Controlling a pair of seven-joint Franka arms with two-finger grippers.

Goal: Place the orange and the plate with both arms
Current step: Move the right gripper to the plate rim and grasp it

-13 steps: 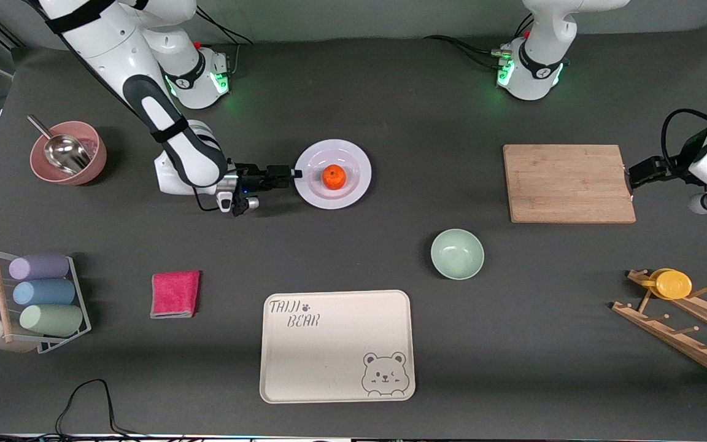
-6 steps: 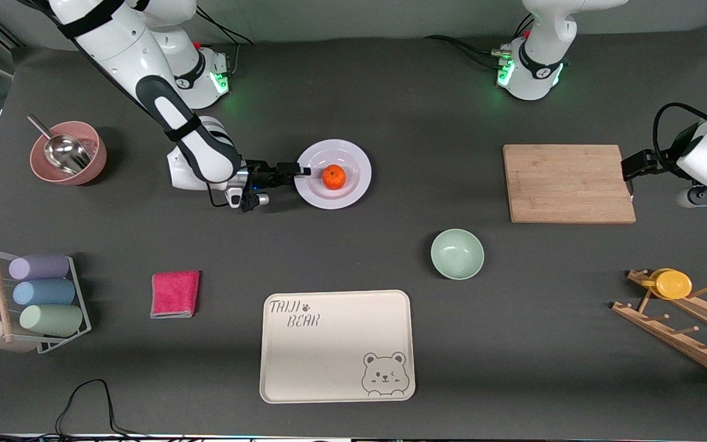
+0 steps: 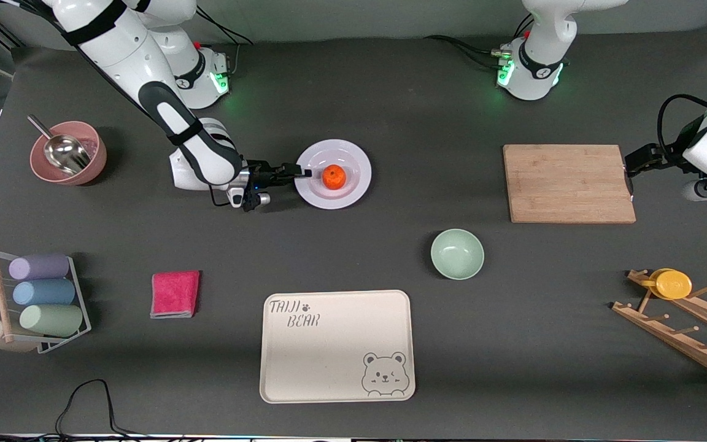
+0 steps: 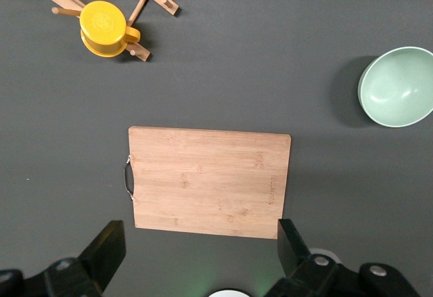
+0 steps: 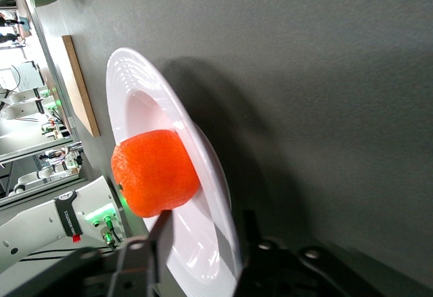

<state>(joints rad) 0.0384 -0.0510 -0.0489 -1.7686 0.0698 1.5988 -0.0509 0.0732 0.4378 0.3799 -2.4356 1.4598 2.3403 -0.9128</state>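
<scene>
The white plate [image 3: 358, 186] lies mid-table toward the right arm's end, and the orange [image 3: 334, 177] sits in its centre. My right gripper [image 3: 303, 173] is low at the plate's rim on the right arm's side, half open and closing on that rim. In the right wrist view one finger lies over the plate [image 5: 142, 87] next to the orange [image 5: 154, 172], and the other is under the rim, with the right gripper [image 5: 203, 228] straddling it. My left gripper [image 3: 634, 162] hangs open and empty by the cutting board's edge. In its own wrist view the left gripper [image 4: 199, 256] is wide apart.
A wooden cutting board [image 3: 568, 183] lies toward the left arm's end. Nearer the camera are a pale green bowl [image 3: 457, 253], a bear-printed tray [image 3: 336, 345], a pink cloth [image 3: 175, 294], a cup rack [image 3: 34, 301] and a wooden rack with a yellow cup [image 3: 672, 283]. A pink bowl with a scoop [image 3: 68, 152] stands at the right arm's end.
My right gripper slid in over the plate's rim and its fingers began closing on it. The left gripper shifted slightly beside the cutting board and stayed open.
</scene>
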